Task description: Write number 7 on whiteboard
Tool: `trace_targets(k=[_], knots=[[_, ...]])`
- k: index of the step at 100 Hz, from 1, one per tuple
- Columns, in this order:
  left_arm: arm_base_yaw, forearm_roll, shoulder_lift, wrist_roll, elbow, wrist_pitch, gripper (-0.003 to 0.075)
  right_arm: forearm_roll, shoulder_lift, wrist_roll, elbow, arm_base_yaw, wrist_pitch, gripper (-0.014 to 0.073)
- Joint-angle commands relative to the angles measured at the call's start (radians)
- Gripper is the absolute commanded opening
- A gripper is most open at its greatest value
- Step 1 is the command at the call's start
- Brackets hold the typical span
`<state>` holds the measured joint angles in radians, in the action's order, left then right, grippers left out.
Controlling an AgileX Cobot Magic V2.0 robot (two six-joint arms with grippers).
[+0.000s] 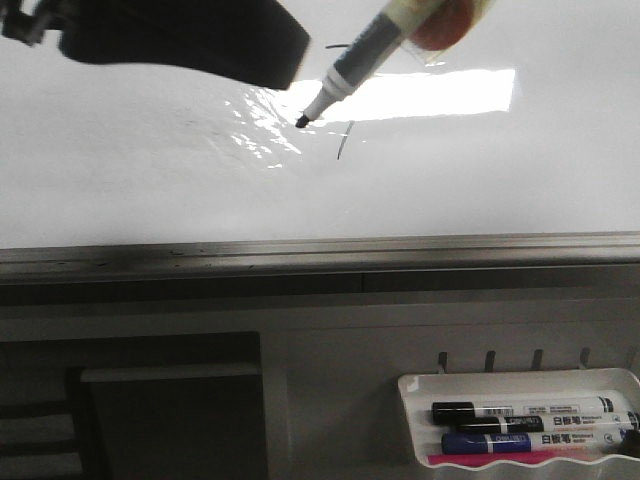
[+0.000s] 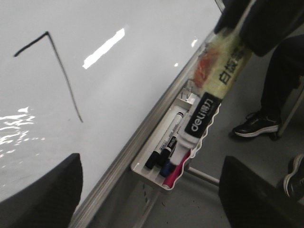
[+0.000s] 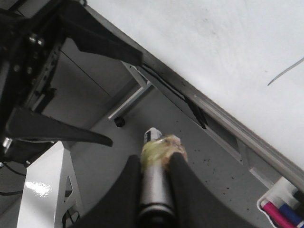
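Note:
The whiteboard [image 1: 150, 170] fills the upper part of the front view. The number 7 is drawn on it. It shows whole in the left wrist view [image 2: 57, 71], and partly behind the marker in the front view [image 1: 345, 140]. My right gripper [image 3: 159, 161] is shut on a taped marker [image 3: 154, 190]. The marker [image 1: 350, 65] slants down from the upper right with its dark tip just left of the 7's downstroke, away from the board. My left gripper [image 2: 152, 185] is open and empty. It hovers over the board's upper left in the front view [image 1: 180, 40].
A grey edge rail [image 1: 320, 250] runs along the board's near edge. A small white marker tray [image 1: 420, 385] with black, blue and pink markers hangs below it at the right. A person's legs and shoes [image 2: 256, 126] stand beside the board.

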<state>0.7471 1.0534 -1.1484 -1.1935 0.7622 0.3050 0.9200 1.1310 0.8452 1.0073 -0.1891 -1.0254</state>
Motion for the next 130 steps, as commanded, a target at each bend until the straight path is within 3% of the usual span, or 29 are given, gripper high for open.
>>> trace_targets(k=[1,22,65,101,112,121,130], knots=[[0.042,0.02,-0.023,-0.032,0.059,-0.031,0.0543,0.041,-0.007,-0.006,0.037,0.005,-0.002,-0.0063],[0.1,0.013,-0.097,-0.068,0.108,-0.066,0.0521,0.041,-0.005,-0.008,0.037,0.005,-0.017,-0.0063],[0.103,-0.002,-0.133,-0.086,0.142,-0.089,0.0158,0.041,-0.005,-0.008,0.037,0.005,-0.017,-0.0063],[0.103,-0.011,-0.147,-0.086,0.144,-0.093,-0.002,0.041,-0.005,-0.008,0.037,0.005,-0.035,-0.0056],[0.103,-0.011,-0.147,-0.086,0.144,-0.095,-0.002,0.044,-0.005,-0.008,0.037,0.005,-0.042,0.0082],[0.103,-0.009,-0.144,-0.086,0.144,-0.105,-0.002,0.047,-0.005,-0.008,0.037,0.005,-0.036,0.0331],[0.103,0.005,-0.128,-0.081,0.144,-0.137,-0.002,0.045,-0.008,-0.008,0.037,0.005,-0.029,0.0491]])
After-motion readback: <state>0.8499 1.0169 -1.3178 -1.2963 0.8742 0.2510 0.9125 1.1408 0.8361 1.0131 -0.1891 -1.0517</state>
